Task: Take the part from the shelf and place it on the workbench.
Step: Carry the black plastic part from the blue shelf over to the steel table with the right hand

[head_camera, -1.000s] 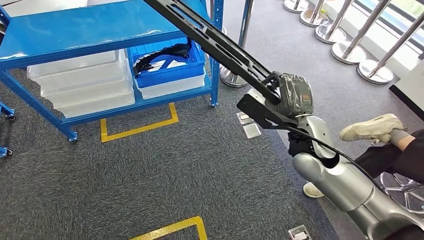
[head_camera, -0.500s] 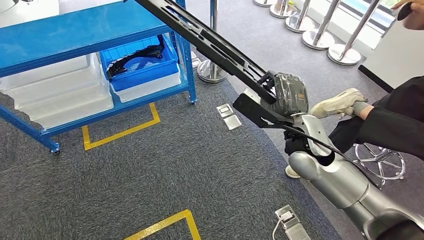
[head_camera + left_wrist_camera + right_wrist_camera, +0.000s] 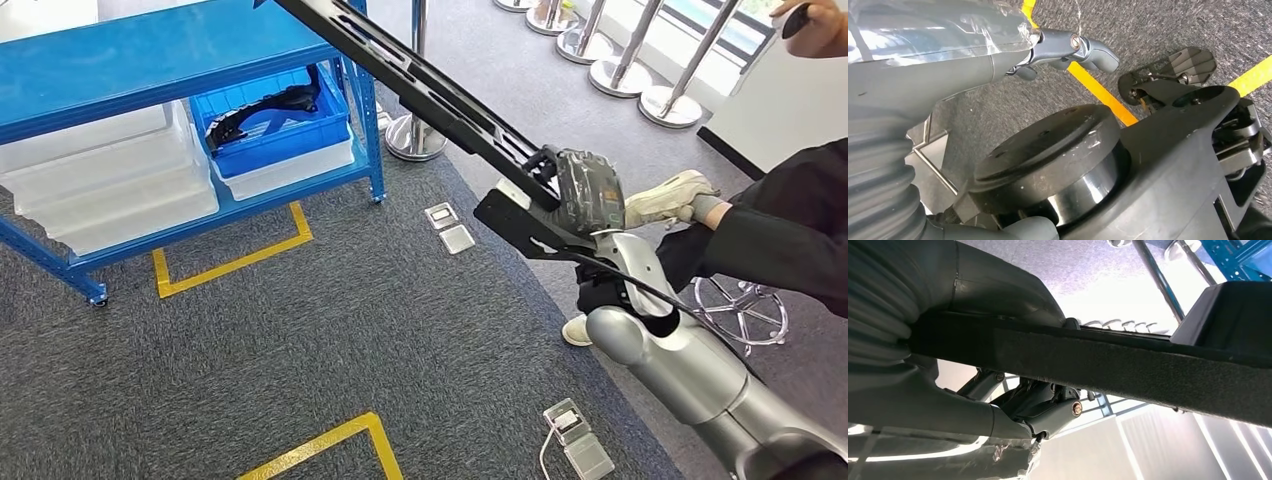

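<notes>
A: Right hand (image 3: 588, 192) was wrapped around the long black part (image 3: 430, 95), near its lower end. The part ran slantwise up past the blue shelf (image 3: 130, 60) and out of the head view. In the right wrist view the part (image 3: 1128, 365) lay across the palm, fingers (image 3: 1048, 412) curled under it.

B: Left hand?

A: Left hand (image 3: 1068, 47) hung over the carpet (image 3: 1168, 25), fingers apart, holding nothing.

B: Change since half a second ago?

A: The whole picture shifted; the camera moved. Shelf, yellow floor tape (image 3: 225, 262) and floor boxes (image 3: 448, 228) all slid slightly. The grip on the part looked the same.

B: Room around it?

A: A second black part (image 3: 265, 105) lay in the blue bin (image 3: 275, 130) at the right end of the shelf's lower level, just inside the corner post. A seated person (image 3: 790, 230) was near the right arm, shoe (image 3: 670, 198) just beside the hand. Stanchion bases (image 3: 640, 85) stood beyond. Open carpet lay between shelf and arm.
</notes>
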You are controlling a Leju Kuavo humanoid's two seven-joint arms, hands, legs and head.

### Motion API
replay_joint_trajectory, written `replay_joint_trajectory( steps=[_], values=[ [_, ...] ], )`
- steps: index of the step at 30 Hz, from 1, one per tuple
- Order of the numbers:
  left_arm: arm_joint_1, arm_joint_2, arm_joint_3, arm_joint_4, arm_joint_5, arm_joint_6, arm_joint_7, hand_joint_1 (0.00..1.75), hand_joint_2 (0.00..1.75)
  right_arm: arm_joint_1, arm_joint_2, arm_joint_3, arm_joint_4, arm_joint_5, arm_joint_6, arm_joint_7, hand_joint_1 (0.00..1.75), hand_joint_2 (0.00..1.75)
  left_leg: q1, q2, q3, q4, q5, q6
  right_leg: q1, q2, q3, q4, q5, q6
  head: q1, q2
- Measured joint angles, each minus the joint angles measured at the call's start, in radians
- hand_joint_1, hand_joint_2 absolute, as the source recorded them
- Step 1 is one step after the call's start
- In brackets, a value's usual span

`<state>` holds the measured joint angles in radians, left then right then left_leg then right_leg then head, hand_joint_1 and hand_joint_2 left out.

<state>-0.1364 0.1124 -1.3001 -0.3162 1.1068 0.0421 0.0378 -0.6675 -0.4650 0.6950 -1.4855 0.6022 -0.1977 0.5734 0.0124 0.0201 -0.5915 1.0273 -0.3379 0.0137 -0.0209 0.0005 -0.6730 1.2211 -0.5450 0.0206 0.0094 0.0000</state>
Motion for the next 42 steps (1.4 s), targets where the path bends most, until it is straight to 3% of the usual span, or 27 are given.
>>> replay_joint_trajectory(
  steps=[2,3,6,8,11,12,13,15,17,19,21,23,25,27,28,29,30,32,34,38,40,42],
  values=[
    [-0.001,0.001,0.0,0.0,0.001,0.0,0.0,0.0,1.75,-0.004,0.002,0.003,0.0,-0.004,-0.001,-0.004,1.75,1.75,-0.001,0.007,-0.004,0.011,-0.005,-0.01,0.002,-0.022,0.061,-0.125,0.048,-0.001,0.008,0.0],
    [-0.001,0.002,0.0,0.0,0.001,0.001,0.0,0.0,1.75,-0.008,0.004,0.004,0.0,-0.006,-0.002,-0.005,1.75,1.75,-0.002,0.009,-0.007,0.015,-0.006,-0.017,0.004,-0.029,0.076,-0.162,0.057,-0.006,0.011,0.0],
    [0.0,0.004,0.0,0.0,0.002,0.003,-0.001,0.0,1.75,-0.013,0.006,0.006,0.0,-0.008,-0.003,-0.006,1.75,1.75,-0.004,0.02,-0.013,0.02,-0.005,-0.033,0.008,-0.023,0.072,-0.178,0.059,-0.031,0.004,0.0],
    [-0.001,0.006,0.0,0.0,0.002,0.003,-0.001,0.0,1.75,-0.017,0.008,0.007,0.0,-0.009,-0.003,-0.006,1.75,1.75,-0.002,0.011,-0.022,0.05,-0.031,-0.044,0.007,-0.015,0.07,-0.182,0.066,-0.044,-0.004,0.0],
    [-0.002,0.009,0.0,0.0,0.003,0.003,-0.002,0.0,1.75,-0.022,0.013,0.01,0.0,-0.009,-0.003,-0.007,1.75,1.75,-0.001,-0.011,-0.09,0.224,-0.13,-0.052,0.009,-0.004,0.065,-0.184,0.072,-0.056,-0.022,0.0],
    [-0.002,0.01,0.001,0.0,0.004,0.003,-0.002,0.0,1.75,-0.022,0.014,0.011,0.0,-0.009,-0.003,-0.006,1.75,1.75,-0.002,-0.013,-0.112,0.28,-0.151,-0.052,0.011,0.001,0.064,-0.184,0.073,-0.058,-0.026,0.0],
    [-0.002,0.011,0.001,0.0,0.004,0.003,-0.003,0.0,1.75,-0.022,0.016,0.012,0.0,-0.009,-0.003,-0.006,1.75,1.75,-0.002,-0.013,-0.119,0.304,-0.153,-0.05,0.012,0.007,0.063,-0.184,0.075,-0.059,-0.028,0.0],
    [-0.002,0.012,0.001,0.0,0.003,0.003,-0.003,0.0,1.75,-0.022,0.019,0.013,0.0,-0.009,-0.003,-0.006,1.75,1.75,-0.003,-0.016,-0.083,0.242,-0.105,-0.042,0.014,0.021,0.063,-0.184,0.076,-0.059,-0.036,0.0],
    [-0.001,0.012,0.0,0.0,0.003,0.003,-0.003,0.0,1.75,-0.024,0.022,0.013,0.0,-0.009,-0.003,-0.005,1.75,1.75,-0.003,-0.038,-0.018,0.104,-0.046,-0.031,0.015,0.034,0.062,-0.183,0.078,-0.056,-0.043,0.0],
    [0.0,0.012,0.0,0.0,0.003,0.003,-0.002,0.0,1.75,-0.027,0.024,0.013,0.001,-0.009,-0.003,-0.005,1.75,1.75,-0.004,-0.056,0.012,0.025,-0.026,-0.026,0.013,0.044,0.056,-0.181,0.084,-0.048,-0.043,0.0],
    [0.002,0.012,0.0,0.0,0.003,0.003,-0.002,0.0,1.75,-0.029,0.025,0.014,0.001,-0.009,-0.003,-0.004,1.75,1.75,-0.008,-0.052,0.012,0.015,-0.023,-0.023,0.009,0.053,0.049,-0.184,0.091,-0.036,-0.043,0.0],
    [0.001,0.012,0.0,0.0,0.003,0.003,-0.002,0.0,1.75,-0.03,0.025,0.014,0.002,-0.008,-0.003,-0.004,1.75,1.75,-0.005,-0.04,0.014,0.002,-0.013,-0.012,0.008,0.044,0.043,-0.172,0.081,-0.025,-0.041,0.0],
    [0.0,0.012,0.0,0.0,0.003,0.003,-0.002,0.0,1.75,-0.033,0.025,0.014,0.003,-0.008,-0.003,-0.004,1.75,1.75,-0.002,-0.029,0.013,-0.01,-0.003,-0.003,0.008,0.02,0.008,-0.092,0.029,-0.018,-0.029,0.0],
    [0.001,0.012,0.0,0.0,0.003,0.003,-0.002,0.0,1.75,-0.034,0.026,0.014,0.004,-0.009,-0.003,-0.004,1.75,1.75,-0.002,-0.019,0.008,-0.009,-0.001,0.0,0.007,0.009,-0.05,0.039,-0.031,-0.014,-0.014,0.0],
    [0.002,0.012,0.0,0.0,0.003,0.003,-0.002,0.0,1.75,-0.034,0.026,0.014,0.005,-0.009,-0.003,-0.004,1.75,1.75,-0.003,-0.013,0.006,-0.007,-0.001,0.0,0.006,0.008,-0.068,0.083,-0.043,-0.013,-0.009,0.0],
    [0.002,0.012,0.0,0.0,0.003,0.003,-0.002,0.0,1.75,-0.034,0.026,0.014,0.006,-0.009,-0.003,-0.004,1.75,1.75,-0.003,-0.007,0.005,-0.006,-0.001,0.0,0.006,0.007,-0.069,0.089,-0.034,-0.012,-0.005,0.0],
    [0.002,0.012,0.0,0.0,0.003,0.003,-0.002,0.0,1.75,-0.034,0.026,0.014,0.007,-0.01,-0.003,-0.003,1.75,1.75,-0.002,-0.002,0.005,-0.004,-0.002,-0.001,0.005,0.005,-0.05,0.054,-0.009,-0.012,-0.001,0.0],
    [0.001,0.012,0.0,0.0,0.003,0.003,-0.003,0.0,1.75,-0.036,0.026,0.014,0.008,-0.01,-0.002,-0.003,1.75,1.75,-0.003,0.008,0.005,0.001,-0.005,-0.007,0.008,-0.013,0.021,-0.082,0.053,-0.014,0.006,0.0],
    [0.001,0.012,0.0,0.0,0.002,0.003,-0.007,0.0,1.75,-0.039,0.026,0.014,0.008,-0.01,-0.002,-0.002,1.75,1.75,-0.007,0.015,0.002,0.007,-0.008,-0.015,0.014,-0.029,0.063,-0.174,0.077,-0.023,0.01,0.0],
    [0.001,0.013,0.0,0.0,0.001,0.003,-0.016,0.0,1.75,-0.042,0.025,0.014,0.008,-0.013,-0.001,0.005,1.75,1.75,-0.008,0.022,-0.004,0.029,-0.02,-0.037,0.015,-0.015,0.062,-0.192,0.082,-0.046,0.001,0.0],
    [0.001,0.013,0.0,0.0,0.001,0.004,-0.017,0.0,1.75,-0.044,0.026,0.014,0.008,-0.013,-0.001,0.005,1.75,1.75,-0.005,0.004,-0.032,0.108,-0.07,-0.047,0.012,-0.008,0.063,-0.197,0.087,-0.056,-0.008,0.0],
    [0.002,0.013,0.0,0.0,0.001,0.005,-0.018,0.0,1.75,-0.044,0.026,0.016,0.008,-0.013,-0.001,0.006,1.75,1.75,-0.004,-0.01,-0.084,0.232,-0.135,-0.051,0.014,0.002,0.062,-0.196,0.088,-0.06,-0.019,0.0]
  ],
)
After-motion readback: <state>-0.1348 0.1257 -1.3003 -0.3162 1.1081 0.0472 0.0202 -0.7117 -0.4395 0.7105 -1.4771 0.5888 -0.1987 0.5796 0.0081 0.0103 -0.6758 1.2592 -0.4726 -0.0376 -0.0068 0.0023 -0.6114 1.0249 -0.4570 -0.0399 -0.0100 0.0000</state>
